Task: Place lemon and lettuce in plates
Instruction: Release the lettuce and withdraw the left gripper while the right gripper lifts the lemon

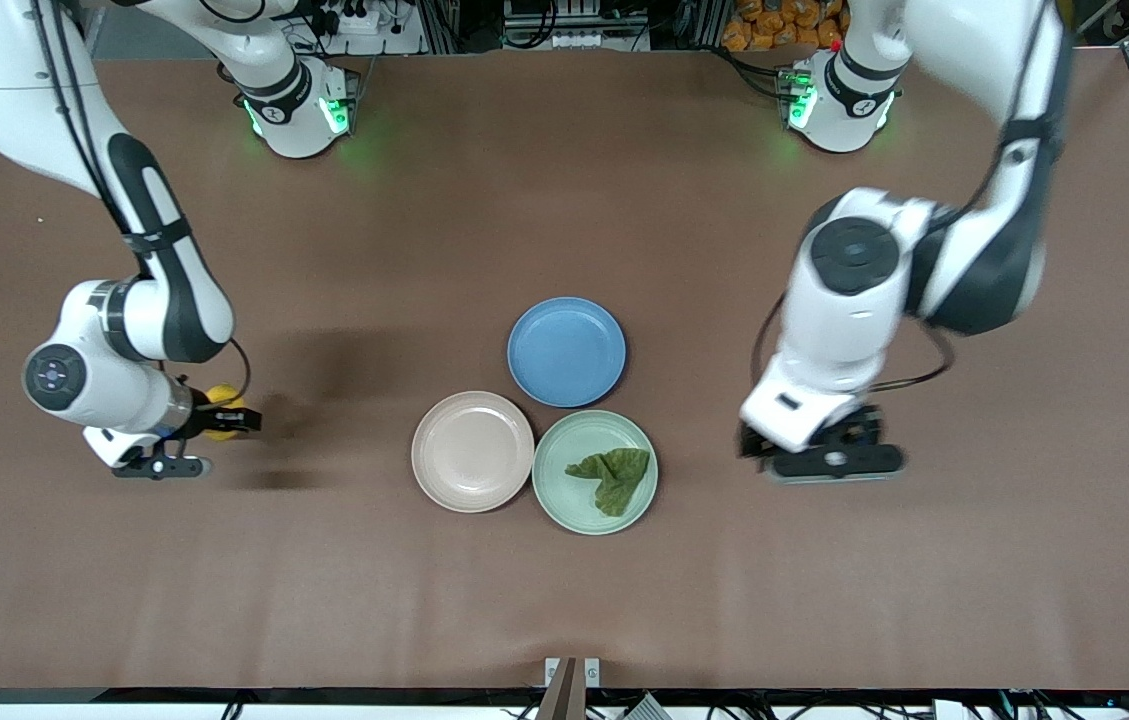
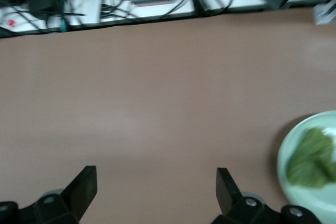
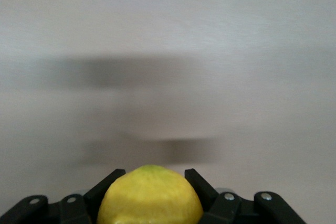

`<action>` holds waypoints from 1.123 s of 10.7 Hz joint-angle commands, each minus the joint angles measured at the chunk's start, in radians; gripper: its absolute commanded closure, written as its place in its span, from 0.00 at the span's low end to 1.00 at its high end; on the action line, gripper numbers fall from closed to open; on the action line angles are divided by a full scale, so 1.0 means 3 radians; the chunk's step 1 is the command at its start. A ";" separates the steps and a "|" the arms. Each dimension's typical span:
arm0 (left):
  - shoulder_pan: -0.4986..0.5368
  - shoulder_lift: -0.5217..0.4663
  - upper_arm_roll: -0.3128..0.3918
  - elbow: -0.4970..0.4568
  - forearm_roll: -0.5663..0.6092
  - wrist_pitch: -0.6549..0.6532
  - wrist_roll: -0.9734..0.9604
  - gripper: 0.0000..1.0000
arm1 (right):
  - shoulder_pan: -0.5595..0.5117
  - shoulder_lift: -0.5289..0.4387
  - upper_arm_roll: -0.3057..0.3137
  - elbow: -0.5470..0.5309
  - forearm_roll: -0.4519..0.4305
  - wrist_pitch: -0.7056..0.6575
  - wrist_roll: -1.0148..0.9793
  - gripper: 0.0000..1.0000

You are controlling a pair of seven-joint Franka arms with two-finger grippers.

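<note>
The dark green lettuce (image 1: 612, 477) lies in the mint green plate (image 1: 564, 495), which also shows in the left wrist view as the green plate (image 2: 294, 145) with the lettuce (image 2: 312, 158) on it. Touching it stands the pale pink-beige plate (image 1: 472, 451), with nothing in it. My right gripper (image 1: 229, 418) is shut on the yellow lemon (image 1: 217, 400), over bare table toward the right arm's end. In the right wrist view the lemon (image 3: 150, 198) fills the gap between the fingers (image 3: 198, 184). My left gripper (image 2: 154, 190) stands open with nothing in it, over bare table beside the green plate.
A blue plate (image 1: 566, 351) sits farther from the front camera, touching the green plate. The brown table (image 1: 564, 200) stretches wide around them. Cables and equipment lie past the table's edge (image 2: 157, 19) in the left wrist view.
</note>
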 commanded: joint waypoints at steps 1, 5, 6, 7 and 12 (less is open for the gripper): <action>0.0375 -0.0455 -0.0020 -0.0143 -0.0141 -0.0494 0.0800 0.00 | 0.0357 0.0041 0.0001 0.0187 0.0030 -0.0108 0.0662 0.51; 0.0800 -0.0915 -0.0025 -0.0270 -0.0760 -0.1109 0.1225 0.00 | 0.0715 0.0123 0.0002 0.0310 0.0391 -0.0082 0.0879 0.51; 0.0821 -0.1058 -0.0020 -0.0423 -0.0776 -0.1110 0.1272 0.00 | 0.0873 0.0174 0.0002 0.0406 0.0489 -0.0077 0.0904 0.51; 0.0826 -0.1150 -0.0020 -0.0546 -0.0781 -0.1099 0.1307 0.00 | 0.0986 0.0240 -0.0004 0.0539 0.0586 -0.0087 0.0945 0.51; 0.0831 -0.1539 -0.0015 -0.0930 -0.0792 -0.1038 0.1496 0.00 | 0.1370 0.0517 -0.0004 0.0806 0.0608 -0.0067 0.1099 0.51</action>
